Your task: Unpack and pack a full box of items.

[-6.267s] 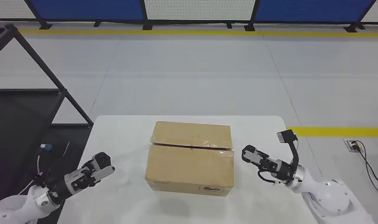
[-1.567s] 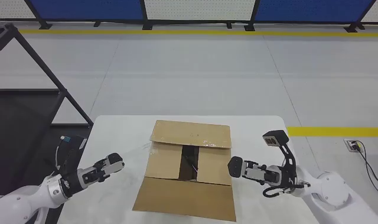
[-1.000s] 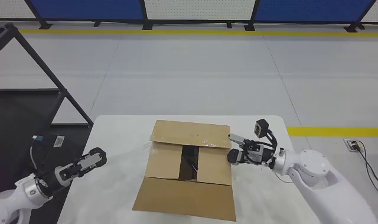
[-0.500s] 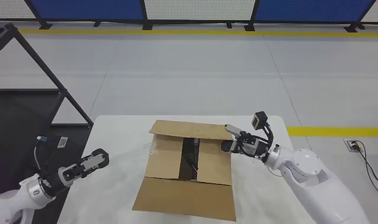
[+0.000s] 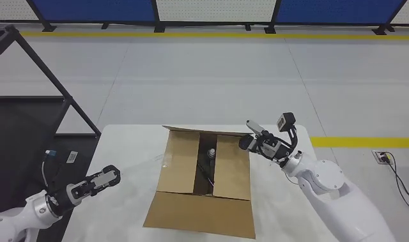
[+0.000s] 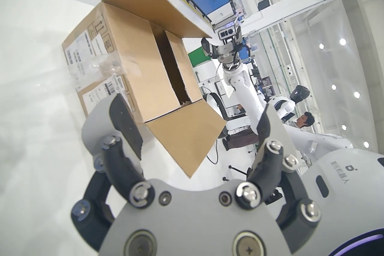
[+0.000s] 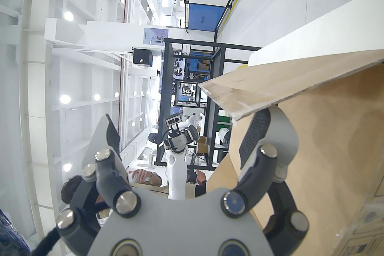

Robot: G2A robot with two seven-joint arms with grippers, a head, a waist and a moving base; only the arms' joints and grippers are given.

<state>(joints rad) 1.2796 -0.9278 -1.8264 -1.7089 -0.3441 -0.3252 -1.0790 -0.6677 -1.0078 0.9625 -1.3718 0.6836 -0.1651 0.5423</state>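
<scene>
A brown cardboard box [image 5: 231,172] stands mid-table. Its near flap [image 5: 201,214] lies folded out flat toward the front. The far flap [image 5: 204,131] stands up on edge. Two inner flaps are partly apart, and items [image 5: 209,154] show in the dark gap between them. My right gripper [image 5: 248,136] is open at the box's far right corner, and the far flap's edge [image 7: 240,107] rests against one fingertip [image 7: 259,125]. My left gripper [image 5: 110,176] is open and holds nothing, well above the table to the left of the box [image 6: 135,65].
The white table [image 5: 128,146] has bare room on both sides of the box. A black metal rack [image 5: 38,69] stands off the table's left edge. Clear tape remnants [image 6: 102,66] cling to the box's side.
The far flap, partly raised a second ago, now stands upright as my right gripper moved up and back along it. More of the gap between the inner flaps shows. My left arm barely shifted.
</scene>
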